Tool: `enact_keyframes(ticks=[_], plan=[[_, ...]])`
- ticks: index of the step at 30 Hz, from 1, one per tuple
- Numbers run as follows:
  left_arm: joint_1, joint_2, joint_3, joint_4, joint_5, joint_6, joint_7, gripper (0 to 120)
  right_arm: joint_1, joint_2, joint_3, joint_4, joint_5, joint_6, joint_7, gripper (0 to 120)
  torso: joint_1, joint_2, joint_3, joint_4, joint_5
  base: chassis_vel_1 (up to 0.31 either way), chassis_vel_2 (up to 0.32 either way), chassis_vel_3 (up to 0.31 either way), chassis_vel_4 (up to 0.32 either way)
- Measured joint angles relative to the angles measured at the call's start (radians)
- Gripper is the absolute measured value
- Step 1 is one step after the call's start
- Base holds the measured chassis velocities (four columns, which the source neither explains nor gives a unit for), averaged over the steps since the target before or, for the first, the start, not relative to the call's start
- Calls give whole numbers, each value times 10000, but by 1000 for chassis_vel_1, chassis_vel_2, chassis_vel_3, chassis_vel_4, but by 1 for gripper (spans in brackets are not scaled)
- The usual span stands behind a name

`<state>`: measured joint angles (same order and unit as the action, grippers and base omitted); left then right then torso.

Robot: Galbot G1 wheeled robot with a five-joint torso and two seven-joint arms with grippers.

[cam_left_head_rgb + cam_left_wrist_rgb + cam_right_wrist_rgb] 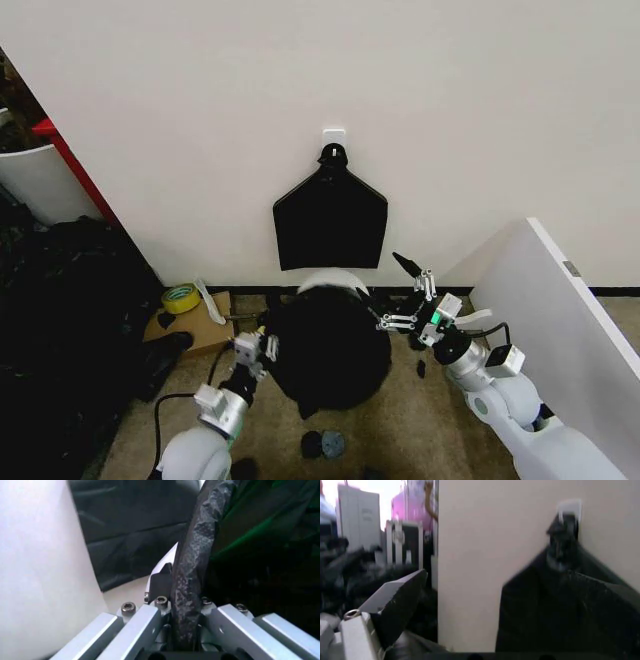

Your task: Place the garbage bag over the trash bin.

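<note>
The thin glossy black plastic garbage bag point(330, 350) is draped over most of the round white trash bin point(333, 280) by the wall. The left gripper point(262, 347) pinches a bag fold point(192, 555). The right gripper point(412, 290), fingers spread wide, hovers beside the bin. A flat fan-shaped black bag bundle point(330, 218) hangs just behind, with a yellow tape roll point(180, 297) to the left.

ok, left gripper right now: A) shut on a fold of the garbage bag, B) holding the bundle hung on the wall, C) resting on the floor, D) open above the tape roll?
A: in the left wrist view the left gripper is shut on a twisted strip of the garbage bag, and the head view shows it at the bag's left edge beside the trash bin.
</note>
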<state>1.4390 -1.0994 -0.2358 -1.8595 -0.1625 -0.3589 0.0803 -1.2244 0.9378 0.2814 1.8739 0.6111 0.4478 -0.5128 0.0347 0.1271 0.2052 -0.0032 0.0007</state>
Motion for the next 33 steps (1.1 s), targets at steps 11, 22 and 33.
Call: enact_keyframes(ticks=[11, 22, 33], plan=[[180, 75, -387, 4, 580, -1071, 669, 0, 688, -120, 174, -1902, -775, 270, -1964, 100, 0, 0, 0, 0, 1, 0, 0, 0, 0], [224, 84, -440, -138, 464, -1002, 533, 0, 607, -94, 257, -1943, -144, 362, -3086, 100, 0, 0, 0, 0, 0, 0, 0, 0, 0], [377, 75, -418, -286, 487, -986, 601, 0, 696, 67, -96, -1963, -1016, 440, -1465, 100, 0, 0, 0, 0, 0, 0, 0, 0, 0]])
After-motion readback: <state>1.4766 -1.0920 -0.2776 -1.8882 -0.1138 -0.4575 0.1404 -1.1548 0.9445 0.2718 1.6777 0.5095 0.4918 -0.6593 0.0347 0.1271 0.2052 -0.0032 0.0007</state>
